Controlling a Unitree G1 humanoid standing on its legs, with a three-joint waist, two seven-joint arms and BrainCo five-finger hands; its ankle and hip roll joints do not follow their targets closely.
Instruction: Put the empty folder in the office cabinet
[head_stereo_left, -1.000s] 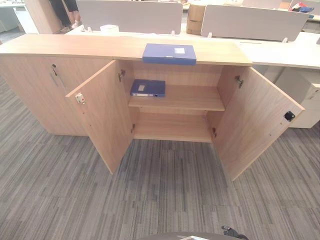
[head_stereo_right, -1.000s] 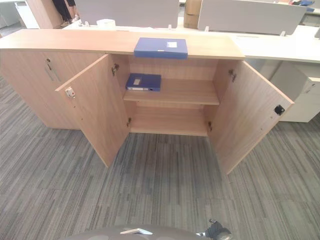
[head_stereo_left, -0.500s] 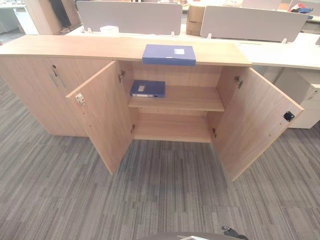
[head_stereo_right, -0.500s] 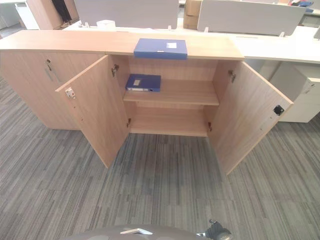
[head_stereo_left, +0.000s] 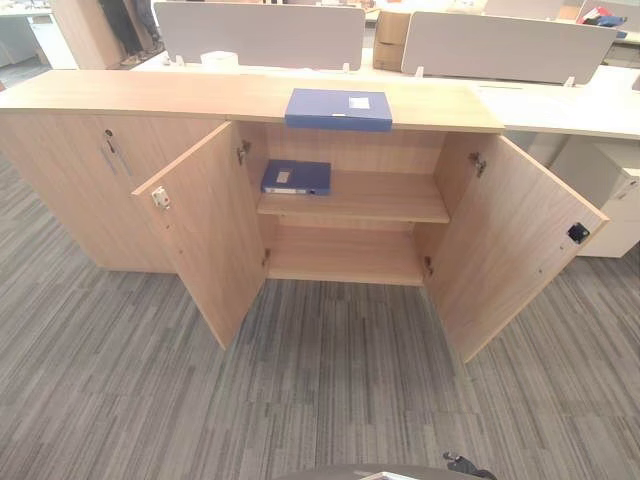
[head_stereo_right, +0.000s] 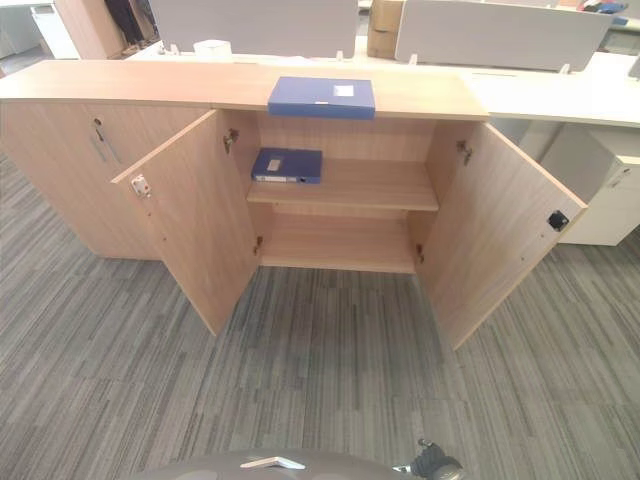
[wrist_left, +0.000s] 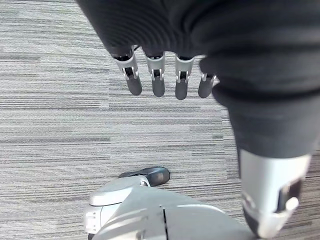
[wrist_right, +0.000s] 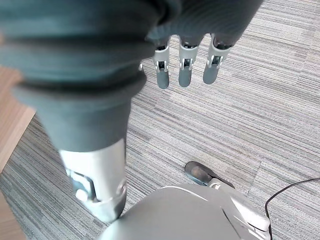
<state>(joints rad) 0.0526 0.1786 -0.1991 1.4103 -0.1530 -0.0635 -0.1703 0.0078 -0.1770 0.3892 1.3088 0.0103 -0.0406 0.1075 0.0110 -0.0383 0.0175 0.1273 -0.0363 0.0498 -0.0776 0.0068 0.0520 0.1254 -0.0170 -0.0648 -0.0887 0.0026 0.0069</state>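
Note:
A blue folder (head_stereo_left: 338, 108) lies flat on top of the wooden office cabinet (head_stereo_left: 150, 92), above its open compartment. A second blue folder (head_stereo_left: 296, 177) lies at the left end of the upper shelf (head_stereo_left: 380, 198) inside. Both doors stand open: the left door (head_stereo_left: 200, 230) and the right door (head_stereo_left: 515, 245). My left hand (wrist_left: 157, 80) hangs over the carpet with straight fingers and holds nothing. My right hand (wrist_right: 185, 67) hangs over the carpet the same way, empty.
Grey striped carpet (head_stereo_left: 320, 380) spreads between me and the cabinet. Behind the cabinet stand white desks with grey partition screens (head_stereo_left: 505, 45) and a cardboard box (head_stereo_left: 390, 30). A person's legs (head_stereo_left: 128, 25) show at the far back left. A white pedestal (head_stereo_left: 620, 205) stands right of the cabinet.
The person at the back left has shifted slightly. The folders and cabinet doors have not moved.

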